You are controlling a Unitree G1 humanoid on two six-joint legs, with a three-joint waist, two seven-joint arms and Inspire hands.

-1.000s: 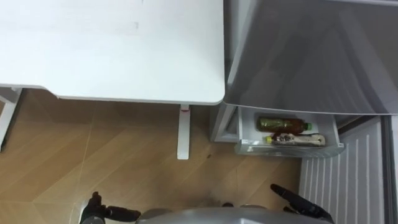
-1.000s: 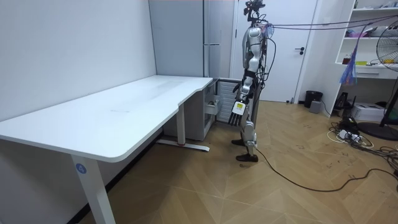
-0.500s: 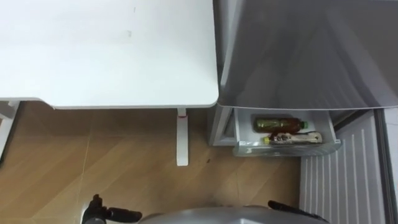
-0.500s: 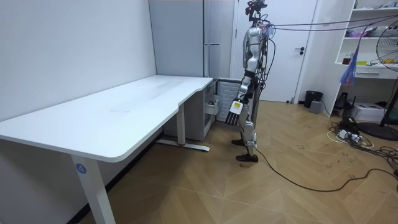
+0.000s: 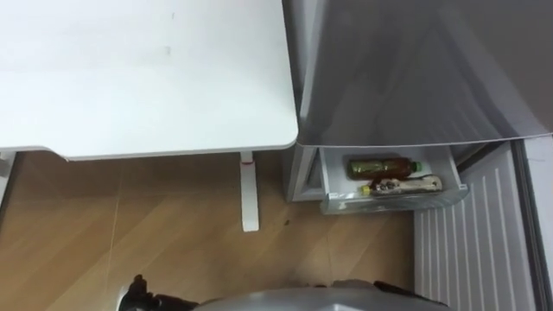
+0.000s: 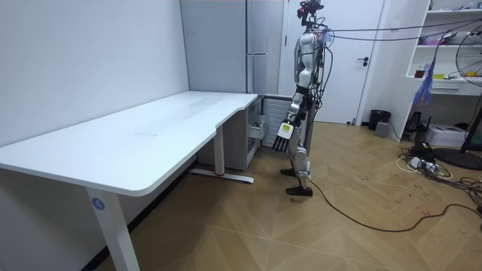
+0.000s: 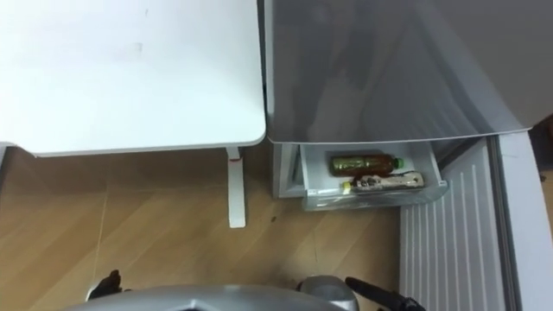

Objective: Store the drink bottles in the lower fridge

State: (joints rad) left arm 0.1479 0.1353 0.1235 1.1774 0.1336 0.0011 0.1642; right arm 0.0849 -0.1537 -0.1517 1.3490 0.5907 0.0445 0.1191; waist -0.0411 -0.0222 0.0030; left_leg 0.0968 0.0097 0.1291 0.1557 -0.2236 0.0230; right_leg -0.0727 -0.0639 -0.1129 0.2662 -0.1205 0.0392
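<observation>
The long white table [image 5: 138, 78] takes up the most room, running along the wall, with the wooden floor [image 5: 130, 233] under it and one white leg [image 5: 249, 194] near its end. At that end stands the tall grey fridge [image 5: 415, 69], and the robot stands upright on the floor right in front of it, facing it, with the table on its left. Behind the robot, on the room view's right, are a white room door [image 6: 369, 60] and a shelf unit [image 6: 452, 53]. The fridge's lower door [image 5: 462, 250] is swung wide open on the robot's right, its ribbed white inside showing. Below the grey front the drawer [image 5: 389, 204] is pulled out, and both drinks lie in it on their sides, one just beside the other: the green-capped bottle [image 5: 378, 166] farther back, cap toward the robot's right, and the yellow-capped bottle [image 5: 404, 184] nearer the drawer's front wall, cap toward the left. The left robot hand [image 6: 285, 130] hangs at the robot's side near hip height with its fingers straight and apart from everything — it holds nothing. The right robot hand [image 7: 376, 292] shows as a dark shape low by the open door, well away from the drawer — its fingers are apart.
</observation>
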